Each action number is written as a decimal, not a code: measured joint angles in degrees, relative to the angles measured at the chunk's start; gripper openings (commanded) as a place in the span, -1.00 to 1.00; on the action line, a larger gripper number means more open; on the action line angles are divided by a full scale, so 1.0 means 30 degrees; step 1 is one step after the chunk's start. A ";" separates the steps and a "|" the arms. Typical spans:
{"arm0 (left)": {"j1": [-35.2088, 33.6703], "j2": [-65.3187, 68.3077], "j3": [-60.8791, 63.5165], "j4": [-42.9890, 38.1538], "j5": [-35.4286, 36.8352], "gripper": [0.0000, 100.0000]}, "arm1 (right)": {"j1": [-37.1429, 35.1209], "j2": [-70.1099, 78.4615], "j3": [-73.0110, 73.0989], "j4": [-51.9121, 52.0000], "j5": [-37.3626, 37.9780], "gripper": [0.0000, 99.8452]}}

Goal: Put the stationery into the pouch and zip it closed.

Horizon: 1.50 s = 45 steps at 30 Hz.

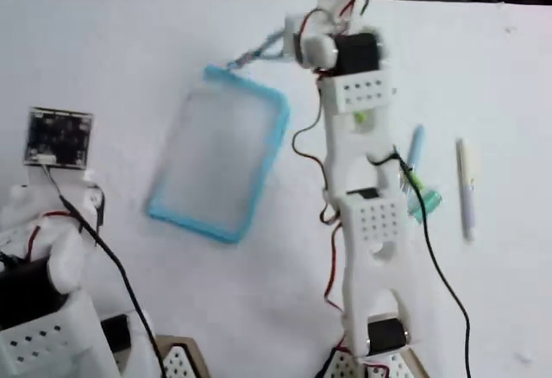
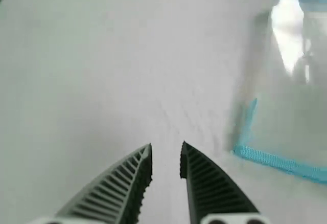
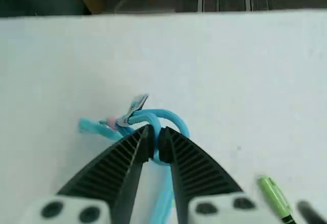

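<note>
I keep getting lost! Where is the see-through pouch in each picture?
High view: pouch lies left of the middle on the white table.
Left wrist view: pouch lies beside and beyond the left gripper.
Right wrist view: its blue strap sits at the tips of the right gripper.
Shared landmark: the white table.

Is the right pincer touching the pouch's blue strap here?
Touching. The right wrist view shows the right pincer closed on the blue strap, which loops out beyond its tips.
</note>
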 measured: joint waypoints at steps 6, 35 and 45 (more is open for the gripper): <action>0.0000 -0.0029 -0.2608 -0.1905 0.4278 -0.76 | -0.0821 -0.5216 -0.0029 0.0352 0.0029 -0.97; -0.1875 0.0586 -0.5421 0.0000 0.9377 -0.41 | -0.7853 -1.2484 -0.0117 0.0029 0.4366 -0.97; -0.0322 0.5832 -0.7883 -0.1670 1.1751 -0.40 | -0.9495 -1.5121 0.1700 0.2960 0.4366 -0.97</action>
